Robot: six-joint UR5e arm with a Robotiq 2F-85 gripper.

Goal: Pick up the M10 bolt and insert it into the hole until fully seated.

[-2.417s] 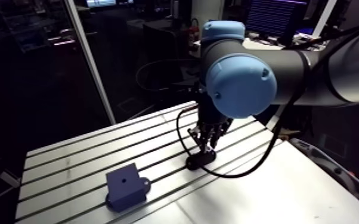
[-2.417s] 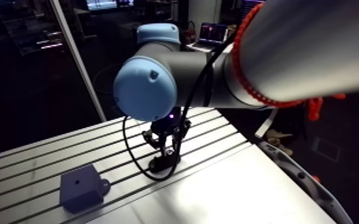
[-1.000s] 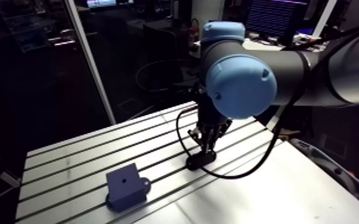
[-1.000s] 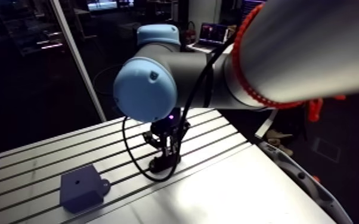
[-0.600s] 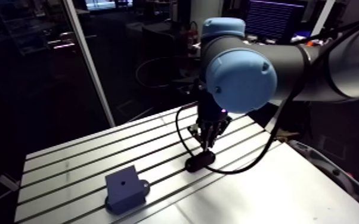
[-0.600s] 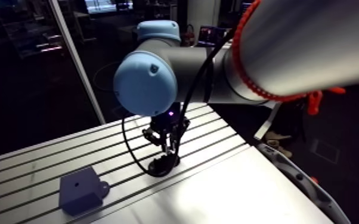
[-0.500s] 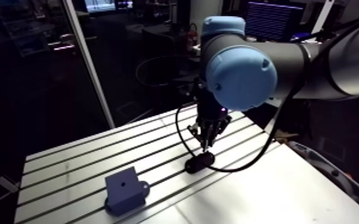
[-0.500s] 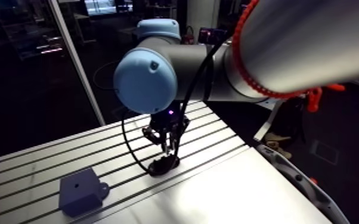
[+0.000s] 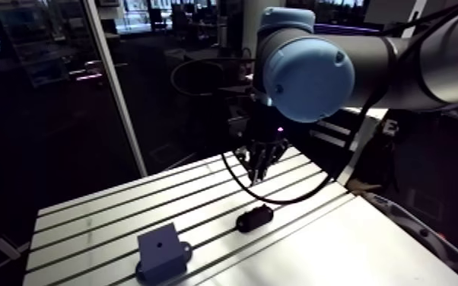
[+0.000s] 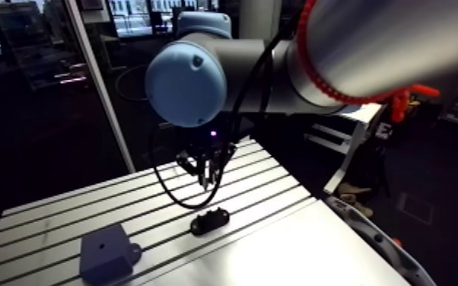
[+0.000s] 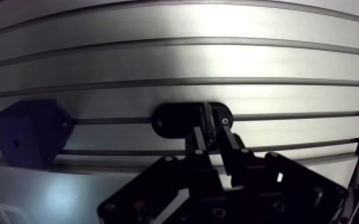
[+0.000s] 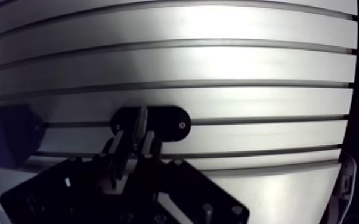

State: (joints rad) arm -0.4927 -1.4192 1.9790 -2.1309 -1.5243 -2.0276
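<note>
Slotted aluminium table (image 9: 103, 217), long grooves running its length. Two-finger gripper (image 11: 210, 126) hangs clear above the table surface, not touching it. In the wrist view the fingers (image 11: 225, 142) stand nearly together, clamped on a slim dark rod-shaped piece, read as the M10 bolt (image 12: 140, 122). It sticks out past the fingertips toward the table, so the bolt is in the pincer and off the table; head and thread cannot be told apart. Under the fingertips lies a black oval flat holder plate (image 9: 254, 218), flat on the table and straddling one groove. A small bright screw spot (image 11: 225, 121) shows near one rounded end and a fainter one near the other. In the wrist view the bolt overlaps the holder; the arm view shows the gripper well above it, with a gap between. To one side of the gripper, apart from the holder and along the same groove, stands a dark blue-grey cube-like block (image 9: 162, 255) with a rounded ear at its base. A small round hole (image 9: 160, 246) sits in the middle of its top face, open and uncovered. The stretch of table between holder and block is bare grooved metal, and nothing sits on top of the block. The holder is the only thing close beneath the gripper. Any marking on the block, holder or fingers is too dim to read.
</note>
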